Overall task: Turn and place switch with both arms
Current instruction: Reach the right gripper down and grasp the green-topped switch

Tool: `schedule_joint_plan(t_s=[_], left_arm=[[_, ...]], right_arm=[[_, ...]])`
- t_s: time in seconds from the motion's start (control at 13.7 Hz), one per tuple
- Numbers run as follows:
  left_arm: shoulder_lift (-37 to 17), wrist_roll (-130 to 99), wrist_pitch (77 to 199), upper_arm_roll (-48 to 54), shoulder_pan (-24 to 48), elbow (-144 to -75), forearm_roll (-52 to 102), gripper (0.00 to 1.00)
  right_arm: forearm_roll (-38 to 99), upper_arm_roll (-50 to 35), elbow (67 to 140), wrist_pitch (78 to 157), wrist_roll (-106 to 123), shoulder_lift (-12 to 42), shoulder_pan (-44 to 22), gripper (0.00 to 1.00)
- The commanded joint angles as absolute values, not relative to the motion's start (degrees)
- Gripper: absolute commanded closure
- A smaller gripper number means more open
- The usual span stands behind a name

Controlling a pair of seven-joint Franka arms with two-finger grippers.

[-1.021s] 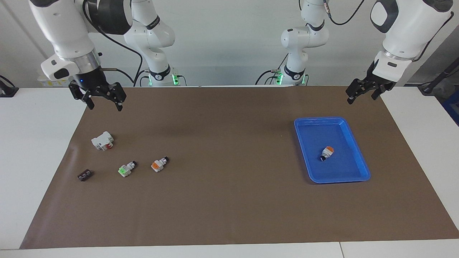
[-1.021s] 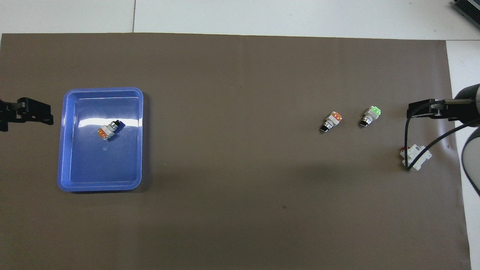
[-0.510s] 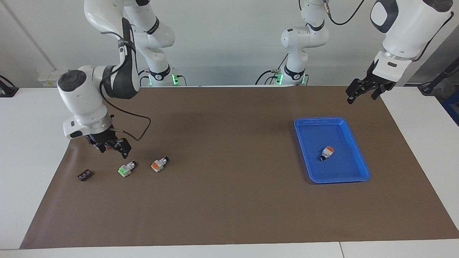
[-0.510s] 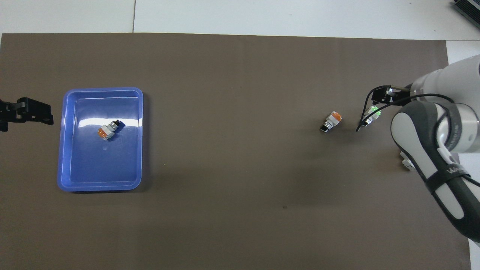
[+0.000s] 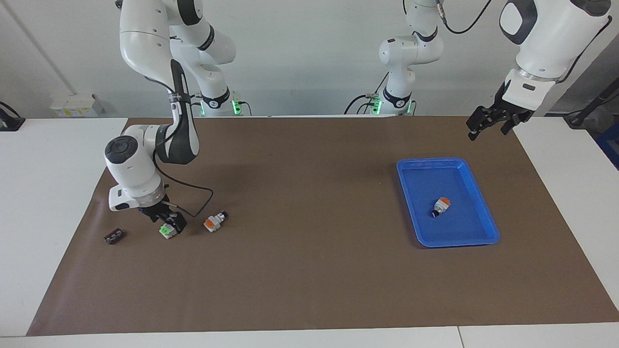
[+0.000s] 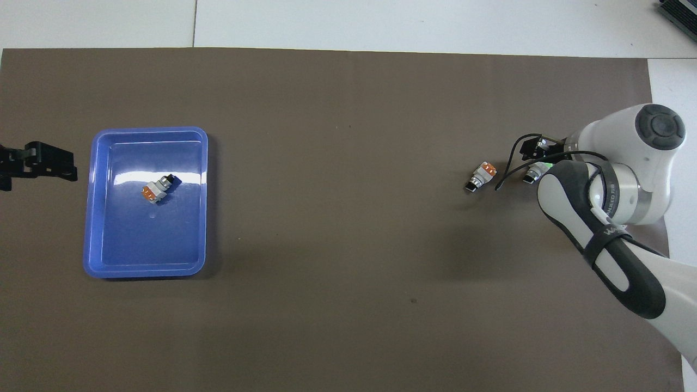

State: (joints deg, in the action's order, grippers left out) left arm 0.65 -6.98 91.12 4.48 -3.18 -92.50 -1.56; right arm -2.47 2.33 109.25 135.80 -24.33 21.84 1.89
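Hovering at the thumb-sized white switch with green end block (image 5: 168, 230): black right gripper (image 5: 167, 221), fingers open, seemingly straddling it. Waiting well away: left gripper (image 5: 489, 122), open.

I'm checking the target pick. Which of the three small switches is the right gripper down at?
The green-ended switch, toward the right arm's end of the mat. The right gripper is down over it, open. The other two show orange: one beside it, one in the blue tray.
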Motion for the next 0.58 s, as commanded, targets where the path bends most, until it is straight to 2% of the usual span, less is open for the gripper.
schedule_joint_plan(t_s=[0.0, 0.22, 0.29, 0.36, 0.44, 0.51], left_arm=[[2.11, -6.94, 91.23, 4.66, -3.34, -94.04, -2.64, 0.0], [2.11, -6.94, 91.23, 4.66, -3.34, -94.04, -2.64, 0.0], [2.11, -6.94, 91.23, 4.66, -3.34, -94.04, -2.64, 0.0], [2.11, -7.03, 91.23, 4.66, -3.34, -94.04, -2.64, 0.0], [2.2, -6.94, 91.23, 4.66, -3.34, -94.04, -2.64, 0.0], [2.11, -7.03, 91.23, 4.66, -3.34, -94.04, -2.64, 0.0]], right_arm=[[-3.34, 1.76, 109.6, 139.3, -25.93, 23.37, 2.99, 0.0], [-2.9, 1.76, 109.51, 139.57, -27.07, 24.08, 3.08, 0.0], [-2.9, 1.76, 109.51, 139.57, -27.07, 24.08, 3.16, 0.05], [-2.9, 1.76, 109.42, 139.57, -26.9, 24.08, 3.16, 0.24], [-2.9, 1.76, 109.42, 139.48, -26.72, 24.08, 3.16, 0.97], [-2.9, 1.76, 109.34, 139.4, -26.89, 24.08, 3.16, 1.0]])
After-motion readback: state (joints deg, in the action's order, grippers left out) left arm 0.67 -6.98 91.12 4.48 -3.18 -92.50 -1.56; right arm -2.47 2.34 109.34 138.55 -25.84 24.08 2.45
